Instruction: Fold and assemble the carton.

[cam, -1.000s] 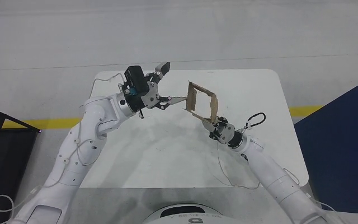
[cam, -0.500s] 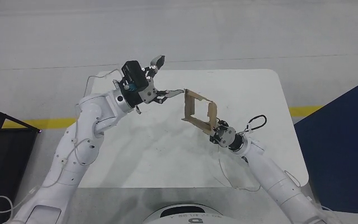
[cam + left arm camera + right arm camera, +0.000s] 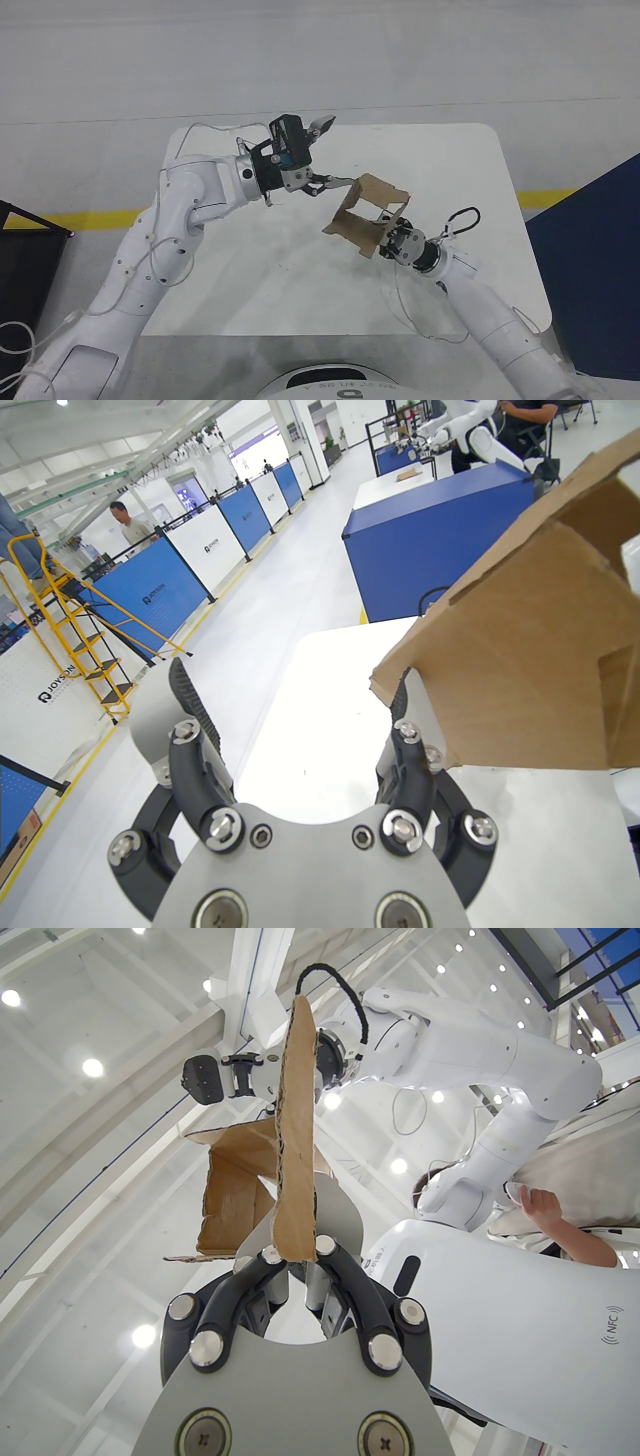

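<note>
Hanging over the middle of the white table [image 3: 470,160] in the top view, the carton [image 3: 368,215] is an open brown sleeve, tilted. The right gripper [image 3: 397,243] has its jaws closed on the panel nearest the robot. The left gripper [image 3: 331,154] sits at the carton's far left edge with jaws spread wide. One finger [image 3: 343,183] meets that edge and the other is well apart from it.

From the left wrist view, the left gripper [image 3: 295,700] stands wide open above the table [image 3: 320,760]. One ribbed finger [image 3: 400,705] touches a corner of the carton [image 3: 500,680], and the opposite finger [image 3: 190,695] is clear of the cardboard.

From the right wrist view, the right gripper [image 3: 295,1255] pinches a panel of the carton [image 3: 295,1138] seen edge-on, rising straight out of the closed jaws. The rest of the sleeve opens off to one side. Farther off, one pad [image 3: 201,1079] of the left gripper lies just beside the carton's far end.
</note>
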`<state>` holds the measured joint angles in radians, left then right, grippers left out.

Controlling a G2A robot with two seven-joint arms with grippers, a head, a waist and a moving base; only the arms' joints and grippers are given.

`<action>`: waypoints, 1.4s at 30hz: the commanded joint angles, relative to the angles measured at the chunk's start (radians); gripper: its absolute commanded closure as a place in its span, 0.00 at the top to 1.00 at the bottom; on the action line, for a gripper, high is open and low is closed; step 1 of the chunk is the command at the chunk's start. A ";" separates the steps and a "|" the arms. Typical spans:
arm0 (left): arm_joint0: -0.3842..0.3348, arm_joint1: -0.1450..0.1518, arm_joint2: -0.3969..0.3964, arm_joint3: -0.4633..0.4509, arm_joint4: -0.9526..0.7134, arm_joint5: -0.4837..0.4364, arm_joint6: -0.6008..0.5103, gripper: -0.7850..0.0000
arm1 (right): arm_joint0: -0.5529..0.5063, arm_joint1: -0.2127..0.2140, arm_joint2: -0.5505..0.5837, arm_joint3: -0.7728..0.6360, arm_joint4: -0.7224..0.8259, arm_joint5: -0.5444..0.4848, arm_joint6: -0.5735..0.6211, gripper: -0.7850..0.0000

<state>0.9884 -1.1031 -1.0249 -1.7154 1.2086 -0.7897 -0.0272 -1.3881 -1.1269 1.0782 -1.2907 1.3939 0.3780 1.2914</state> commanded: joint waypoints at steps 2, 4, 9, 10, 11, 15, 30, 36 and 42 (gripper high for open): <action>0.001 0.003 0.006 0.001 0.001 -0.070 -0.010 1.00 | 0.003 -0.001 0.003 0.002 -0.002 0.002 0.002 0.00; 0.001 0.006 0.006 -0.005 0.006 -0.110 -0.007 1.00 | 0.005 -0.002 0.003 0.002 -0.006 0.004 0.000 0.00; 0.011 0.010 -0.004 -0.022 0.026 -0.137 0.014 1.00 | 0.009 -0.004 0.005 -0.002 -0.011 0.004 -0.001 0.00; 0.013 0.010 -0.005 -0.027 0.031 -0.138 0.016 1.00 | 0.009 -0.004 0.005 -0.002 -0.011 0.004 -0.001 0.00; 0.016 0.010 -0.006 -0.030 0.034 -0.137 0.017 1.00 | 0.009 -0.004 0.005 -0.002 -0.011 0.004 -0.001 0.00; 0.031 0.014 -0.024 -0.045 0.045 -0.124 0.029 1.00 | 0.009 -0.004 0.005 -0.002 -0.011 0.004 -0.001 0.00; 0.179 0.040 -0.181 -0.063 0.050 -0.053 0.182 1.00 | -0.005 -0.019 0.025 -0.011 0.227 0.136 -0.103 0.00; 0.224 0.040 -0.185 -0.033 0.053 -0.024 0.247 1.00 | 0.009 -0.032 0.021 0.004 0.313 0.176 -0.165 0.00; 0.251 0.037 -0.171 -0.019 0.054 -0.014 0.306 1.00 | 0.015 -0.043 0.019 0.015 0.344 0.152 -0.251 0.00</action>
<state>1.2373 -1.0647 -1.2029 -1.7347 1.2643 -0.8045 0.2693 -1.3736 -1.1678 1.0973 -1.2759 1.7339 0.5411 1.0584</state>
